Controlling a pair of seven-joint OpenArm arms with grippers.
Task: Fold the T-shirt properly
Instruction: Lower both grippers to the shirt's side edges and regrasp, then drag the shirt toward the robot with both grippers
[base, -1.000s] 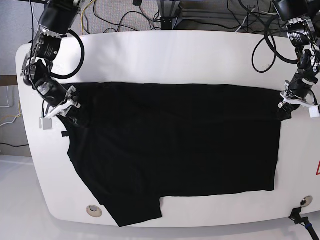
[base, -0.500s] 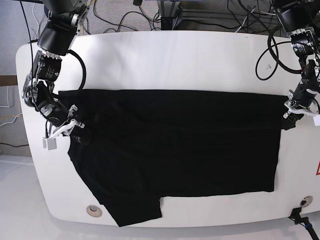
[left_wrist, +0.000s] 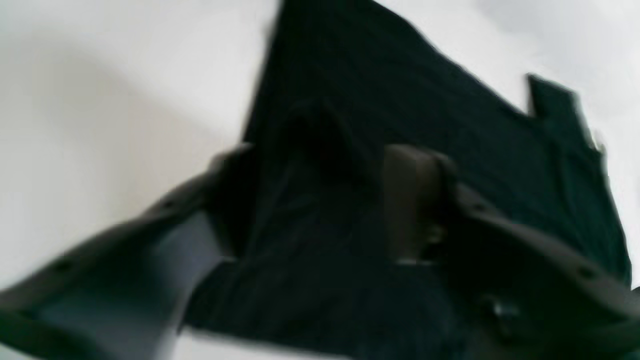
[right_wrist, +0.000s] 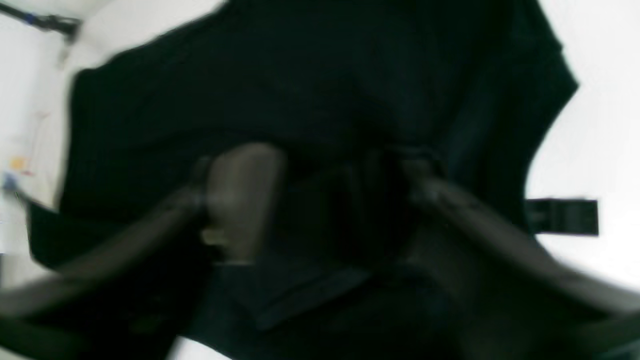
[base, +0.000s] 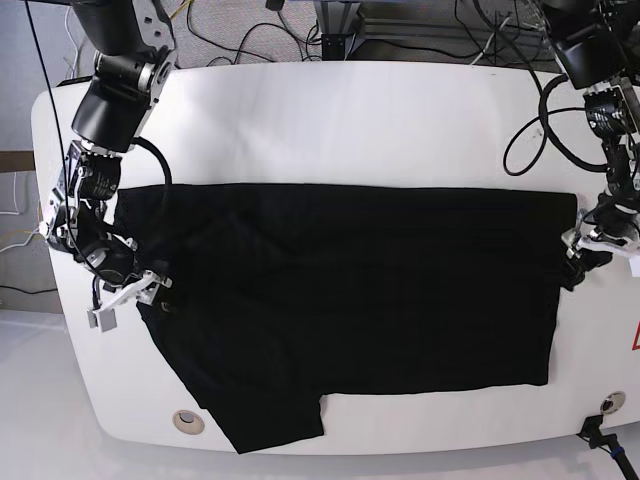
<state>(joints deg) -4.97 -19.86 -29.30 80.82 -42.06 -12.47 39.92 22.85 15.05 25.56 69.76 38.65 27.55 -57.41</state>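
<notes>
T-shirt (base: 350, 300) lies spread in black across the white tabletop (base: 330, 120), a sleeve-like flap jutting at its near edge. Over its opposite sides, the left tool (left_wrist: 330, 215) and the right tool (right_wrist: 335, 215) stand open, fabric visible between each one's fingers.

Your left gripper (left_wrist: 320, 200) and right gripper (base: 160, 292) stand open, both pointing downward, at the right and left sides of the base view.
</notes>
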